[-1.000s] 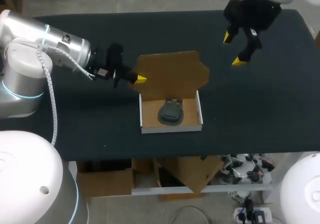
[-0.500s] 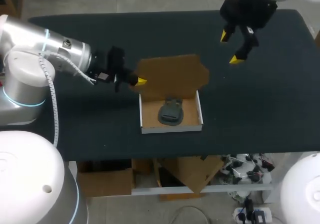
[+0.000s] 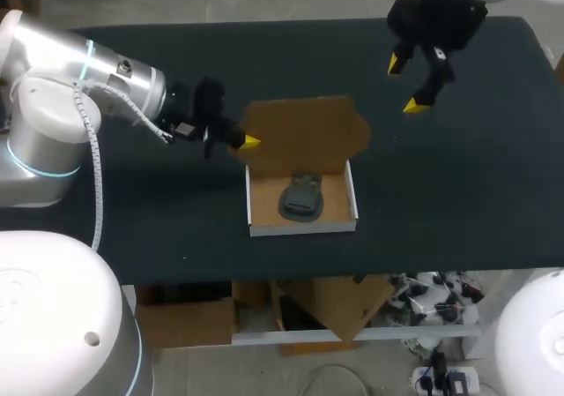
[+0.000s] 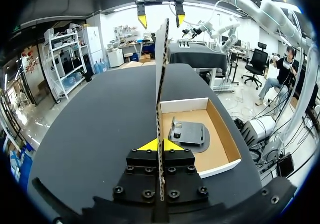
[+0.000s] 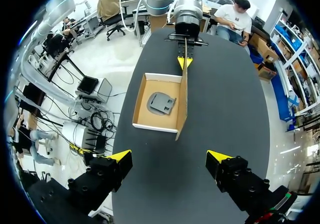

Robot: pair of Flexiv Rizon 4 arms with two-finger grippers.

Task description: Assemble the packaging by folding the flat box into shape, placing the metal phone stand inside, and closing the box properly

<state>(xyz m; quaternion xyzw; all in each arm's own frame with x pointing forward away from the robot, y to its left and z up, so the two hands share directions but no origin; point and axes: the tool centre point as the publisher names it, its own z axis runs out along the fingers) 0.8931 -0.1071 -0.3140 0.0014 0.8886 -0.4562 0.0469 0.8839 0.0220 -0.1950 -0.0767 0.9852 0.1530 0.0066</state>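
Observation:
A cardboard box (image 3: 302, 226) with white walls stands open on the black table, the grey metal phone stand (image 3: 300, 199) lying flat inside it. Its brown lid (image 3: 304, 136) stands raised at the back. My left gripper (image 3: 248, 141) is shut on the lid's left edge. In the left wrist view the lid (image 4: 161, 84) runs edge-on between the yellow tips of the left gripper (image 4: 160, 144), with the stand (image 4: 188, 133) beside it. My right gripper (image 3: 404, 84) hangs open above the table's far right, apart from the lid. In the right wrist view the right gripper (image 5: 169, 156) faces the box (image 5: 141, 92) and lid (image 5: 182, 94).
The dark table (image 3: 458, 193) stretches wide to the right of the box and behind it. My left arm (image 3: 97, 78) comes in low from the left side.
The lid's top edge has tipped slightly toward the box while the left gripper holds it. My right gripper has drawn a little back and left.

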